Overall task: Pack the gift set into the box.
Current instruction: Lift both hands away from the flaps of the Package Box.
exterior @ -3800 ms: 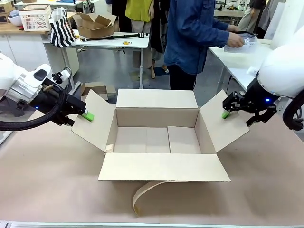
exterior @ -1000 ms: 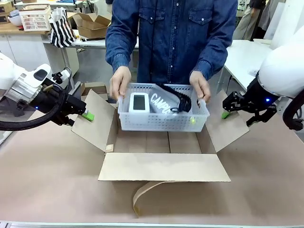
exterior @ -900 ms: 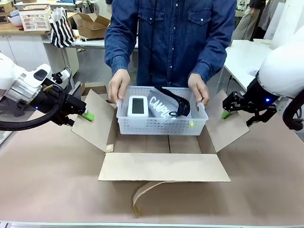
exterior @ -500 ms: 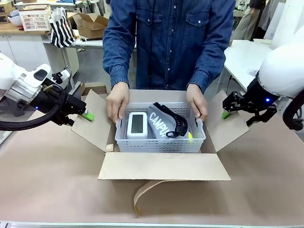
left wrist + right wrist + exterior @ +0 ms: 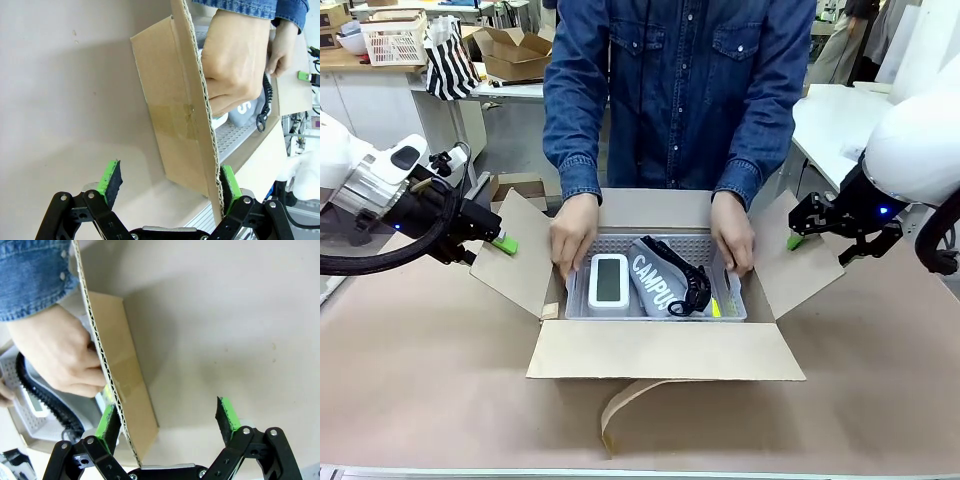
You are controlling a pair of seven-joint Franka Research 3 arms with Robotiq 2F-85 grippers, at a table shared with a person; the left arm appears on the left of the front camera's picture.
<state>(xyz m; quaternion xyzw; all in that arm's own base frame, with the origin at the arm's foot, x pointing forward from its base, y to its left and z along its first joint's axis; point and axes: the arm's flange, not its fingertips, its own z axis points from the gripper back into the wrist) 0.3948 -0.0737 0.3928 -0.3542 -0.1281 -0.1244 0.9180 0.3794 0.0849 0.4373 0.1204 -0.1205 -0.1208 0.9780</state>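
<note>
Both left claw and right claw gape astride box flaps; gift set now lower inside.

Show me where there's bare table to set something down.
Free: the table near-left and near-right of the box, either side of the tape strip. Crowded: the box holds the gift set with the person's hands at its ends; left gripper and right gripper straddle the side flaps.

Arms white, smooth rounded shells. Left arm: grey patch, black cable looping under wrist. Right arm: small blue light. Fingers black, linked bars, round pivots, green pads. Person's shirt blue denim, buttoned cuffs.
</note>
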